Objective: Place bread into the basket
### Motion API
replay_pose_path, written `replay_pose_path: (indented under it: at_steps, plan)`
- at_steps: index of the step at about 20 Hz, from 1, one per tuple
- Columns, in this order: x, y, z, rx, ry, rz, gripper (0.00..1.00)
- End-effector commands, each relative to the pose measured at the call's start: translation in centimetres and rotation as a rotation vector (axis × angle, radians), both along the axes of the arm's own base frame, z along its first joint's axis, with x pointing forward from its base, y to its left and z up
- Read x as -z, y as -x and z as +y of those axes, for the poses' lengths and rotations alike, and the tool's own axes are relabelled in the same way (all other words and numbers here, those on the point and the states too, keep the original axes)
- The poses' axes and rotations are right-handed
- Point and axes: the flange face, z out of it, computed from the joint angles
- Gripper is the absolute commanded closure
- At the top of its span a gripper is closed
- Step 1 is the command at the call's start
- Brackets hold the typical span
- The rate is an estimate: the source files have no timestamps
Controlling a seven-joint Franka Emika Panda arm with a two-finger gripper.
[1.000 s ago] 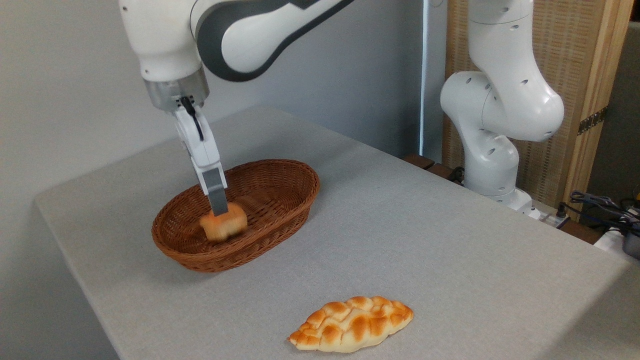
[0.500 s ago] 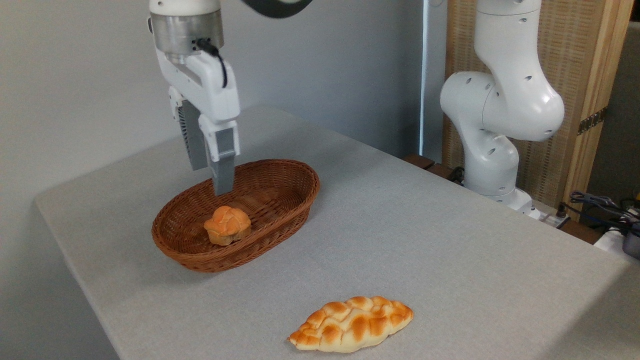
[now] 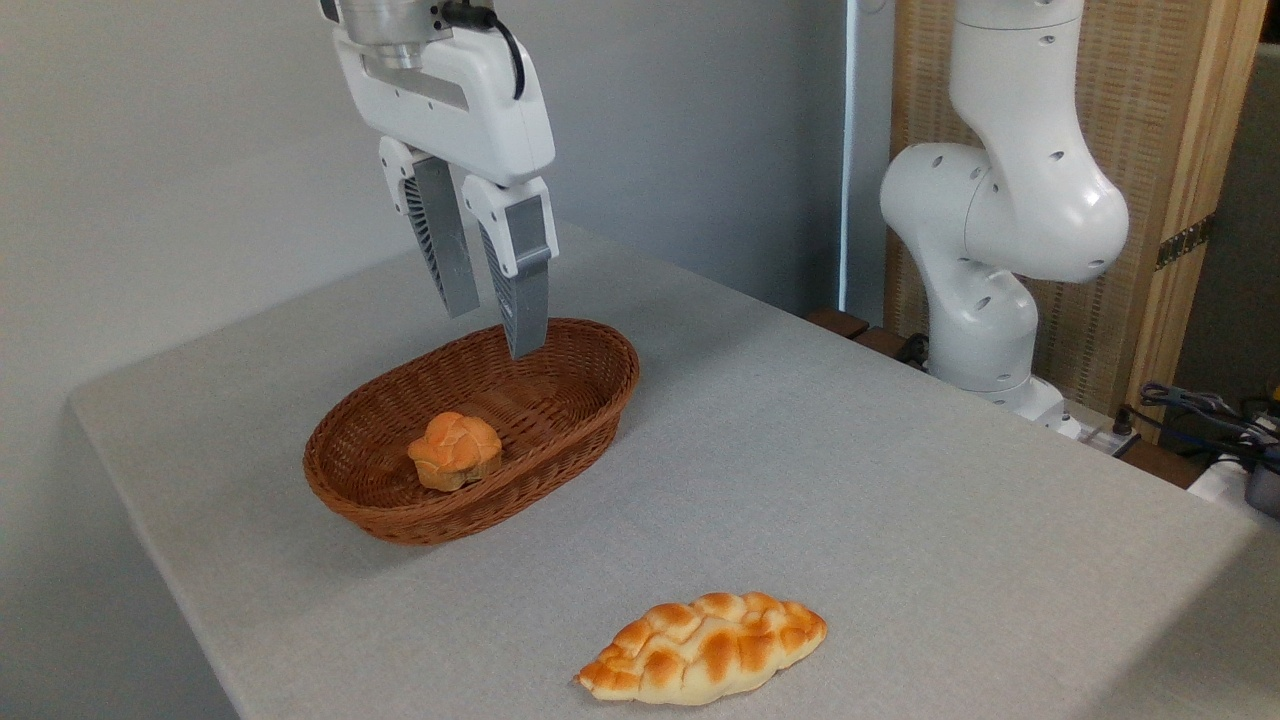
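The small round orange-golden bread (image 3: 455, 451) lies upright inside the brown oval wicker basket (image 3: 580, 395), toward its front-left end. My gripper (image 3: 492, 327) hangs open above the basket's far part, well clear of the bun, with nothing between its two grey fingers (image 3: 524, 300). The fingers point down and end well above the basket's rim.
A longer braided loaf (image 3: 704, 647) lies on the grey table (image 3: 850, 480) near the front edge. The arm's white base (image 3: 985, 330) stands at the table's far right side, with cables (image 3: 1200, 410) beyond it.
My gripper let go of the bun, which dropped to rest in the basket. The gripper then rose and swung right and back, its fingers now apart.
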Motion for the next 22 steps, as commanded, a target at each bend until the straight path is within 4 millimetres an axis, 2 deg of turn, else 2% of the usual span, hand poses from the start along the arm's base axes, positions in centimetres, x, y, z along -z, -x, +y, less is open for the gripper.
replay_pose_path:
  at_steps: [1,6,10,14,15,18,22]
  plan:
    - [-0.8,0.1,0.5,-0.007,-0.001,-0.013,0.00]
    - [-1.0,-0.2,-0.1,-0.001,0.001,-0.049,0.00]
    - [-1.0,0.0,-1.3,0.017,0.000,-0.046,0.00]
    - [-0.9,0.1,-1.3,0.023,0.000,-0.046,0.00]
    - [-0.9,0.2,-2.0,0.037,-0.003,-0.045,0.00]
    - [-0.9,0.1,-0.5,0.017,-0.003,-0.044,0.00]
    - [-0.8,0.1,-0.7,0.017,0.001,-0.042,0.00]
